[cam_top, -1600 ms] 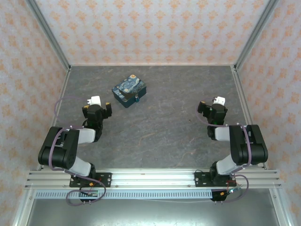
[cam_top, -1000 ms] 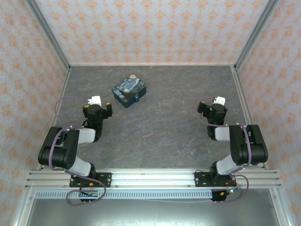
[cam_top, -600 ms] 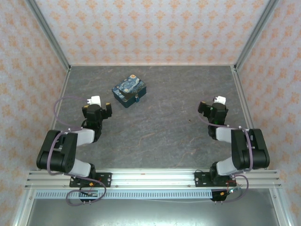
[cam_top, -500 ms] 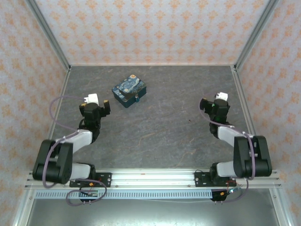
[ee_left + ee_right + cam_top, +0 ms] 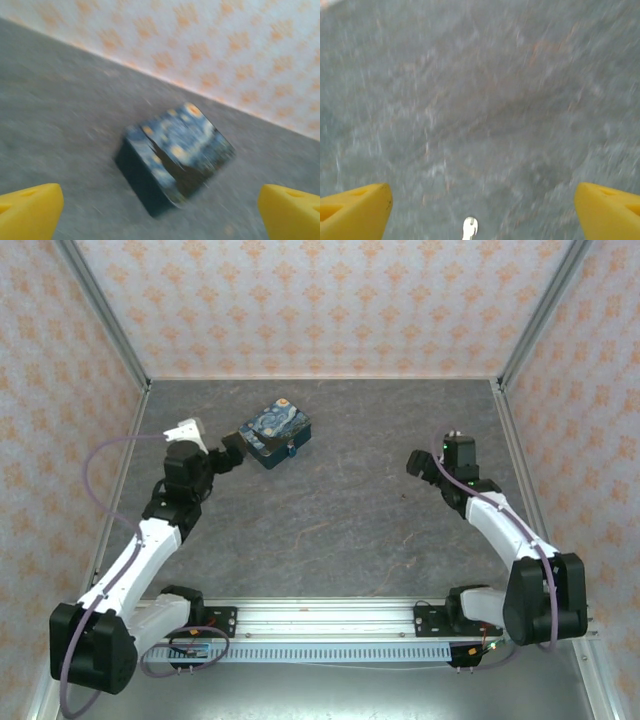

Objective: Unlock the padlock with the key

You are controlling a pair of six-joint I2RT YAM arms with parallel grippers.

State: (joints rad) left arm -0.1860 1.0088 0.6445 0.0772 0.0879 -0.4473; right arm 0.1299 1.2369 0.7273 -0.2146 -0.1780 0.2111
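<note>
Padlock (image 5: 291,451): tiny, blue-bodied, touching the painted box (image 5: 275,432) at the box's 5 o'clock edge, about 11 o'clock from the centre of the table (image 5: 340,530). Too small to tell whether the shackle is open or shut.

Key (image 5: 469,227): small pale silvery piece, flat on the grey surface, at 6 o'clock in the right wrist view. Blurred.

Dark-blue starry-night box (image 5: 274,433) near the far-left part of the grey tabletop (image 5: 350,520), orange-patterned walls (image 5: 320,300) around, aluminium rail (image 5: 330,620) along near edge

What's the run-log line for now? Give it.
left gripper open, facing starry-print box | right gripper open over table | padlock untouched
</note>
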